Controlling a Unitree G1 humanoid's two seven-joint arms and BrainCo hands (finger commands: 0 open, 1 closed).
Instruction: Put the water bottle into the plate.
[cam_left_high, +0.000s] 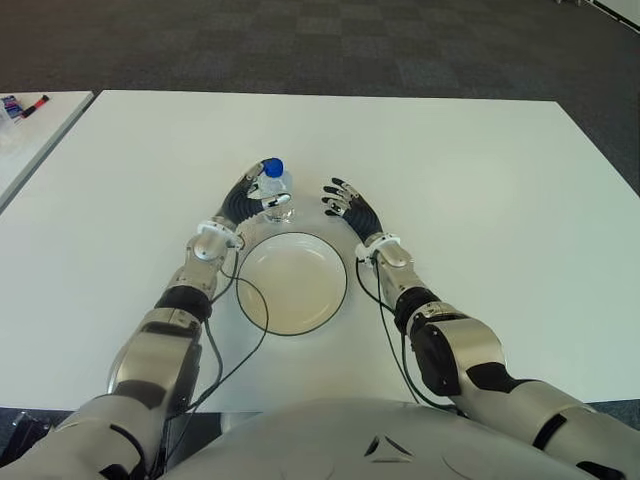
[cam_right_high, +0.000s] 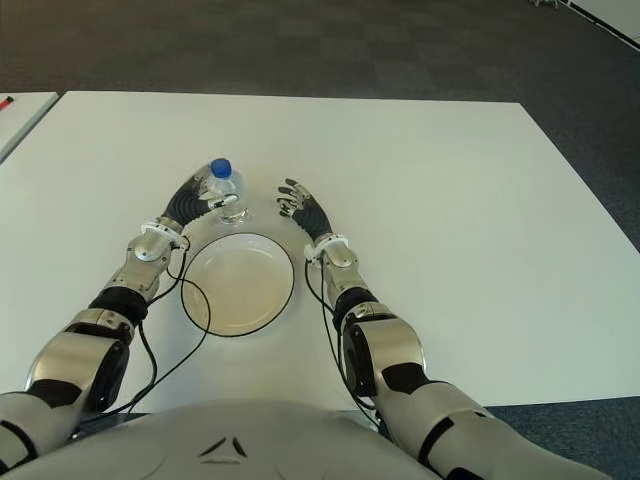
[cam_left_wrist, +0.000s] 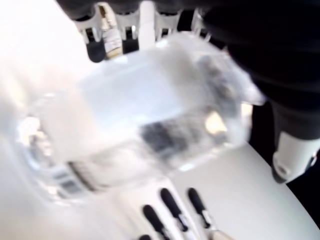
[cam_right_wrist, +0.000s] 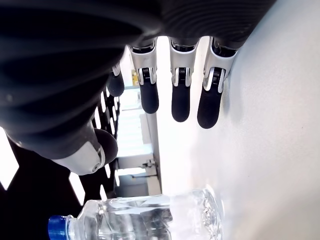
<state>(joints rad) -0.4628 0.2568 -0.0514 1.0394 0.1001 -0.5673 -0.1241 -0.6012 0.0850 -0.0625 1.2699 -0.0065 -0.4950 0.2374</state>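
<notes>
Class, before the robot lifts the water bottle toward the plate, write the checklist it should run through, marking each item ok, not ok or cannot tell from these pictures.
1. Left robot hand is closed around the water bottle: not ok, the left wrist view shows fingers still spread.
2. Bottle is upright with its blue cap on: ok.
3. Grip is firm enough to lift: cannot tell.
4. Plate holds nothing: ok.
5. Right robot hand stays clear of the path: ok, it is open, beside the bottle on its right and beyond the plate.
6. Cables near the plate's left rim will not snag: cannot tell.
</notes>
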